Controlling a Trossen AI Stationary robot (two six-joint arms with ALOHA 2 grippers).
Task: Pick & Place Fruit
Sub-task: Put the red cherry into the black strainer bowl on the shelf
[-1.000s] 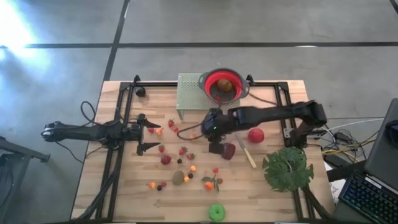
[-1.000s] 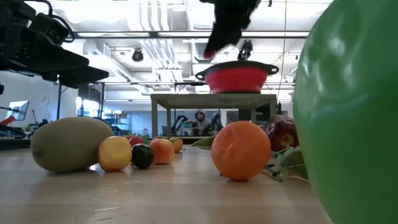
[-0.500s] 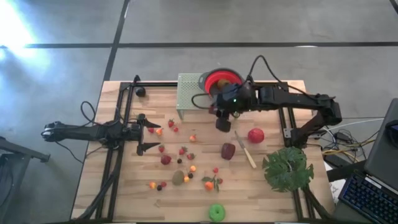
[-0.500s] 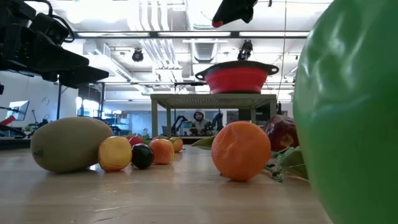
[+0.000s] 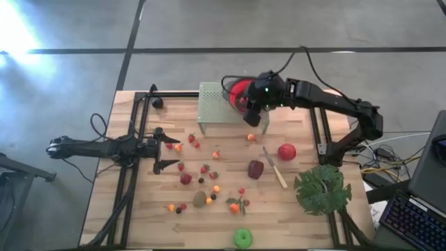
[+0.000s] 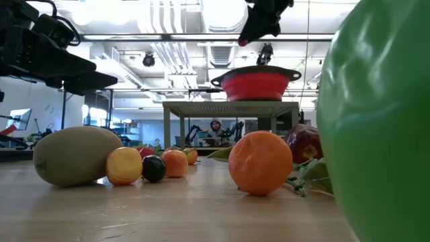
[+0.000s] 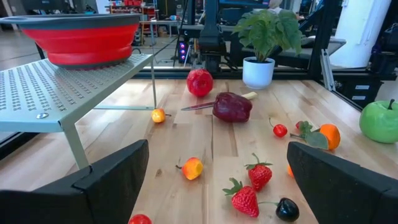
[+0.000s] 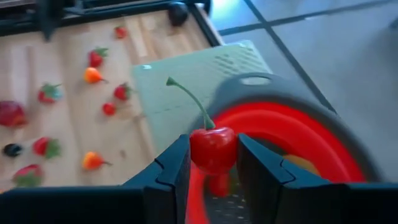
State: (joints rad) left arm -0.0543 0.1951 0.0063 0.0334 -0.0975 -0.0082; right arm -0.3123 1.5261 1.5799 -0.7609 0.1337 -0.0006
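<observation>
Table (image 5: 306, 216) | right jaws (image 8: 211, 163) clamp cherry (image 8: 212, 148) over red bowl's (image 8: 311, 140) rim | left jaws (image 5: 167, 148) apart

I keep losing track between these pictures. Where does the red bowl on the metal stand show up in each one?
High view: red bowl at the table's far edge, partly under the right gripper.
Low view: centre, on the stand.
Left wrist view: upper left corner.
Right wrist view: directly below the held cherry, bowl at.
Shared landmark: the perforated metal stand beneath it.
</observation>
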